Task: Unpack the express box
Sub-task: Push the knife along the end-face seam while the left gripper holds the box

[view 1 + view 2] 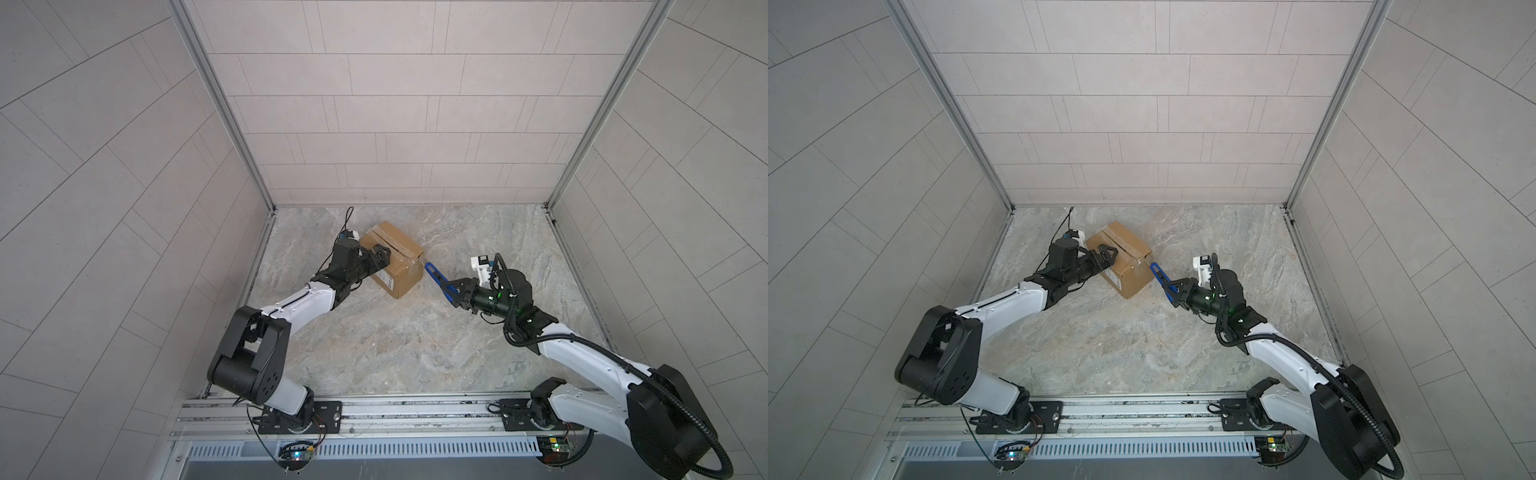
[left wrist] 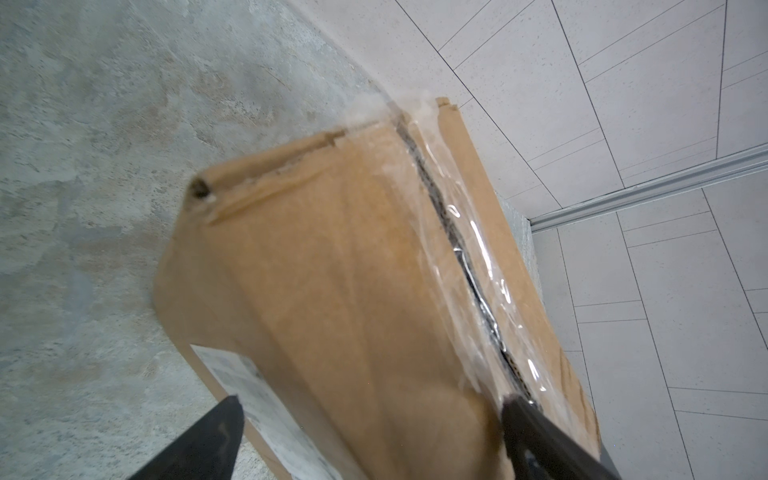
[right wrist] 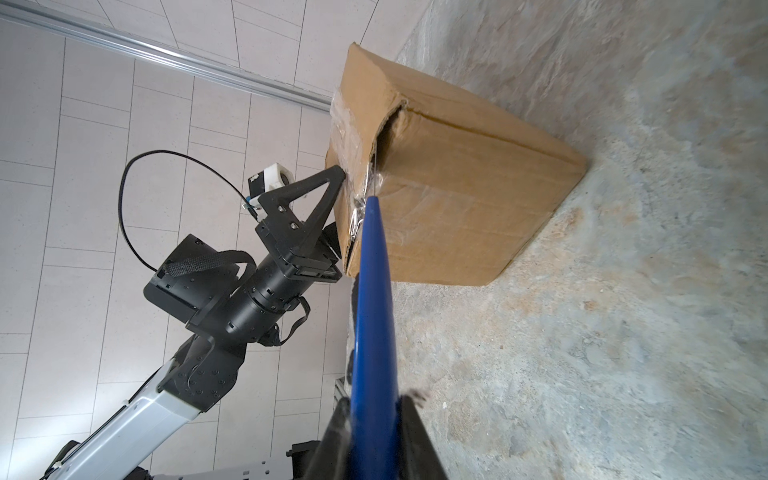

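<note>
While the tape-cutting step looks to be in hand, both top views put the express box (image 1: 392, 257) left of ctr on the table (image 1: 415, 353), flaps not yet open. The left jaws stand spread wide, straddling the box's left edge. The right jaws pinch the blue utility knife (image 1: 436, 282), w/ its tip at the box's right corner.

Left wrist view: the box fills the ctr, w/ clear tape (image 2: 469, 249) along the top seam. One finger (image 2: 540, 444) sits lower right on that seam, the other lower left beside the white label (image 2: 237, 374). Can't tell if they press.

Right wrist view: the knife rises from bottom ctr and its thin blade (image 3: 374, 183) meets the taped end of the seam, where a flap corner gapes.

Next move prob. calls for drawing the blade along the seam, shallow, w/ the left arm bracing the box so it doesn't slide.
</note>
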### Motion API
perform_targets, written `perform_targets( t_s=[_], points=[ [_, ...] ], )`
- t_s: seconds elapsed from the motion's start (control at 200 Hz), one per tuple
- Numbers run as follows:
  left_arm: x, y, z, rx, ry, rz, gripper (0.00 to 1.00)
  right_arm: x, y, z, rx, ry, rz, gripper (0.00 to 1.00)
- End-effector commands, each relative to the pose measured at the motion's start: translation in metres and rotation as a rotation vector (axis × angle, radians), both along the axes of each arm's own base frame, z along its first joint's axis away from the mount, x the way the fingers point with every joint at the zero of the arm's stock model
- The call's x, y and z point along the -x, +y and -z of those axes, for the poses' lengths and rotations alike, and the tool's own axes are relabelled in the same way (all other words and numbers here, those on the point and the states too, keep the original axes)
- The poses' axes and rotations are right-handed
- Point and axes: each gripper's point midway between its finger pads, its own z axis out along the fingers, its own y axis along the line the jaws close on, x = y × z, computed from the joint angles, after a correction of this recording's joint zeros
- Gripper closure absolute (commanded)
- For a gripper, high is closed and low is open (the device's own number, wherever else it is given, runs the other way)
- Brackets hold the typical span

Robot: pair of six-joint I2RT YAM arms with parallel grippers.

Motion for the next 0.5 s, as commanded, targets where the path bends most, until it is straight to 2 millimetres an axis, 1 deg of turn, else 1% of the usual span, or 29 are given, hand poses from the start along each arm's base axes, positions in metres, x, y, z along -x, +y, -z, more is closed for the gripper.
perform_targets(
  t_s=[0.0, 0.105, 0.18, 0.255, 0.39, 0.491],
  points=[
    [0.005, 0.002, 0.007, -0.003, 0.016, 0.004, 0.01, 0.002, 0.014, -0.022, -0.046, -0.056, -0.056, 1.00],
    [0.005, 0.002, 0.006, -0.001, 0.016, 0.004, 0.01, 0.001, 0.017, -0.013, -0.030, -0.039, -0.064, 1.00],
    [0.005, 0.002, 0.006, 0.000, 0.016, 0.003, 0.01, 0.000, 0.018, -0.013, -0.029, -0.039, -0.067, 1.00],
    [0.005, 0.002, 0.006, 0.003, 0.015, 0.003, 0.01, 0.000, 0.019, -0.016, -0.035, -0.044, -0.073, 1.00],
    [0.005, 0.002, 0.007, 0.005, 0.019, 0.002, 0.01, 0.000, 0.018, -0.031, -0.052, -0.070, -0.067, 1.00],
    [0.005, 0.002, 0.006, 0.008, 0.017, -0.001, 0.01, 0.000, 0.018, -0.037, -0.058, -0.073, -0.061, 1.00]
  ],
)
